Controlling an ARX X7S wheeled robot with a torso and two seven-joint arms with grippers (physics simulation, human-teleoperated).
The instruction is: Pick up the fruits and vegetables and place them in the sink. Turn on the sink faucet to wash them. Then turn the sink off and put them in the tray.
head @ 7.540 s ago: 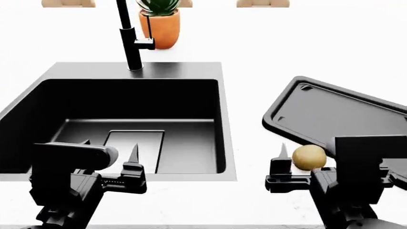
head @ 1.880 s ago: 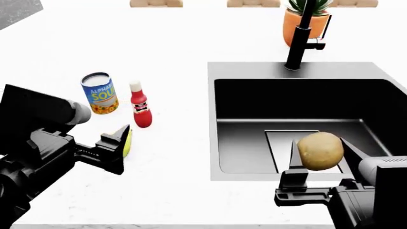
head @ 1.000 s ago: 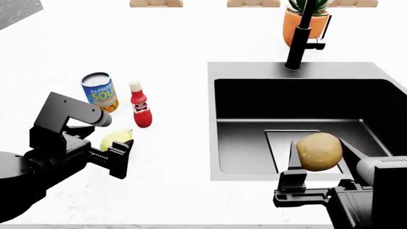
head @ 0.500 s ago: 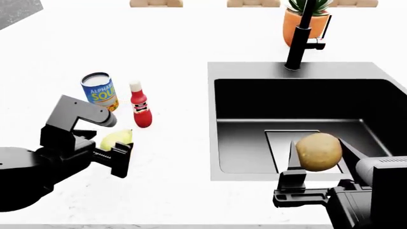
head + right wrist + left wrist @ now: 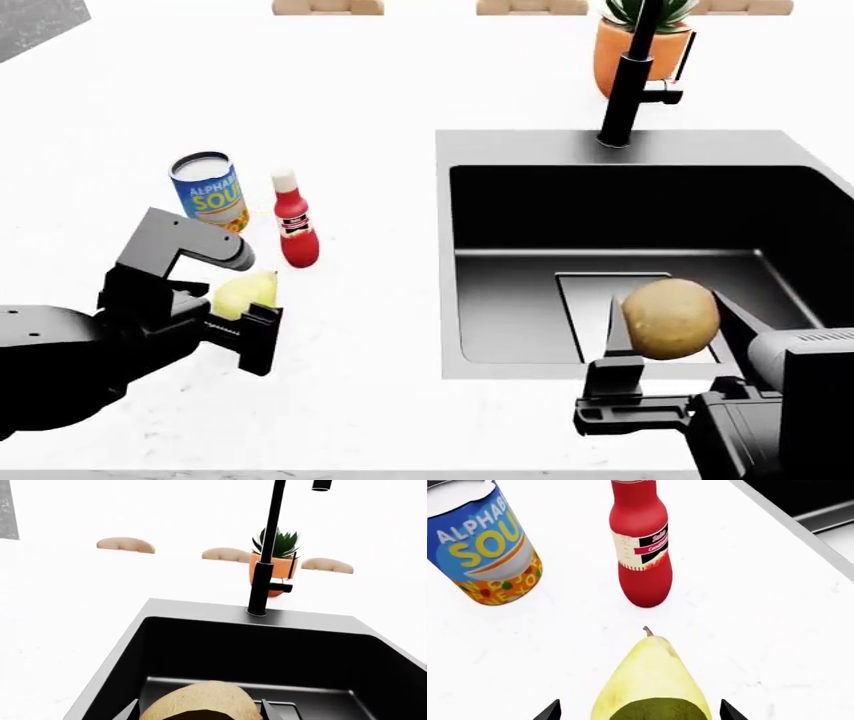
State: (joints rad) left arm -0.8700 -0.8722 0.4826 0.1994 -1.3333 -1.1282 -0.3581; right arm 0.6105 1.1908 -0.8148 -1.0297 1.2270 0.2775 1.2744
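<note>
Yellow-green pear [image 5: 650, 680] lies on the white counter [image 5: 360, 330], stem toward the red bottle [image 5: 642, 545]. We note it sits between the two fingertips [image 5: 549, 712] of the left gripper [image 5: 247, 315]; the jaws stand apart on either side of it, with counter showing between each tip and the fruit in the left wrist view, so we record the tool as spread and not gripping. The soup can [image 5: 477, 545] stands upright just beside the bottle, and both are near the pear but apart from it.

Right gripper [image 5: 674, 345] is clamped on the brown-tan oval [image 5: 671, 317], one finger [image 5: 617, 335] pressed against each flank. In the head view the oval hangs over the front part of the sink [image 5: 461, 150], above the pale drain plate [image 5: 601, 300] (height over the basin floor we cannot tell). The right wrist view shows the same oval [image 5: 200, 702] at the near edge, with the black basin beyond it.

Faucet [image 5: 625, 85] stands upright on the rear rim of the sink, its small side lever [image 5: 283, 586] sticking out to the right. We see no water at the spout.
</note>
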